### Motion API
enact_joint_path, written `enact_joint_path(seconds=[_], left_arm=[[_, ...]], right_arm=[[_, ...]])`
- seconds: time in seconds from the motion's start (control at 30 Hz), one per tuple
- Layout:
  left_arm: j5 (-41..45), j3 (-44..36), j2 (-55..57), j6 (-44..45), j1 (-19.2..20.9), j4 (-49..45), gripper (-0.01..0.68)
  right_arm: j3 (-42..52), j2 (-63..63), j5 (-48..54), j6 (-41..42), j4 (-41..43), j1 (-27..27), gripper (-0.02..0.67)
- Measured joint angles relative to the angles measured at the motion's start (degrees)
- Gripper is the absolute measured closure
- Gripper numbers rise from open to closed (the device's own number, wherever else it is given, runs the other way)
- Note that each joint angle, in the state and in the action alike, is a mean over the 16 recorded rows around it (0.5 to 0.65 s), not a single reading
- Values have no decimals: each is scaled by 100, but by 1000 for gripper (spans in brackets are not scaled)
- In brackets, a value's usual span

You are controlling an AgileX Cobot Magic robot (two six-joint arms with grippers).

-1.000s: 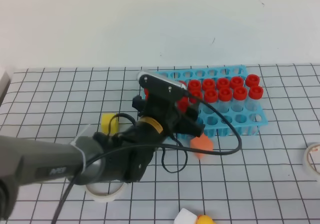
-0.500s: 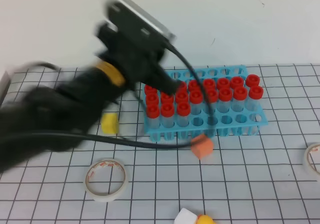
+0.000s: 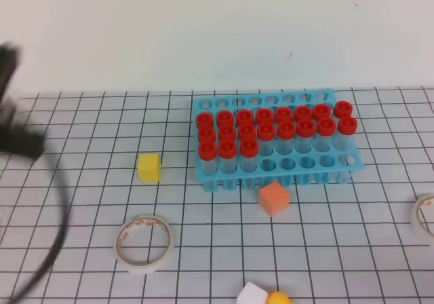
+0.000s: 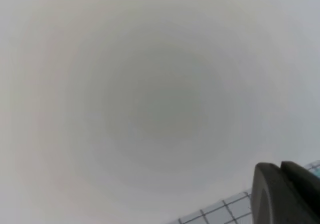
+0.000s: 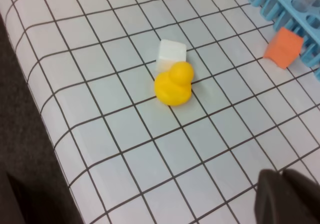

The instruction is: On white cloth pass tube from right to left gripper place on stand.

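The blue stand (image 3: 274, 141) sits on the white cloth (image 3: 88, 202) right of centre, and several red-capped tubes (image 3: 266, 133) stand upright in its rows. Which of them is the task's tube I cannot tell. My left arm (image 3: 12, 124) is a dark blur at the far left edge, well away from the stand. In the left wrist view the left gripper (image 4: 281, 168) is shut and empty, facing a blank grey wall. The right gripper (image 5: 284, 175) is shut with nothing in it, well above the cloth, with a yellow duck (image 5: 173, 86) in its view. The stand's corner (image 5: 292, 6) shows at the top right of that view.
A yellow cube (image 3: 149, 167) lies left of the stand, an orange cube (image 3: 274, 199) just in front of it. A tape roll (image 3: 144, 243) lies front left, another (image 3: 424, 216) at the right edge. A white cube (image 3: 252, 294) and the duck (image 3: 277, 298) sit at the front edge. A black cable (image 3: 57, 236) hangs at the left.
The left arm has lifted away from the stand and swung up and off to the far left. Its jaws went from open to shut. The tubes stay in the stand.
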State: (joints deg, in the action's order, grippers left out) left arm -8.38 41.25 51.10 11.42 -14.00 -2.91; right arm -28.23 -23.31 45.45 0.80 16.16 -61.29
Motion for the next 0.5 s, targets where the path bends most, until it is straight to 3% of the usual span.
enact_joint_path(seconds=[0.23,0.5], left_arm=[[510,-1389,-1609,-2,565,35,673],[1648,-2580,-2631,-2,821,274,673]], right_arm=[[0,0,0,0,0,0,650],[0,0,0,0,0,0,650]])
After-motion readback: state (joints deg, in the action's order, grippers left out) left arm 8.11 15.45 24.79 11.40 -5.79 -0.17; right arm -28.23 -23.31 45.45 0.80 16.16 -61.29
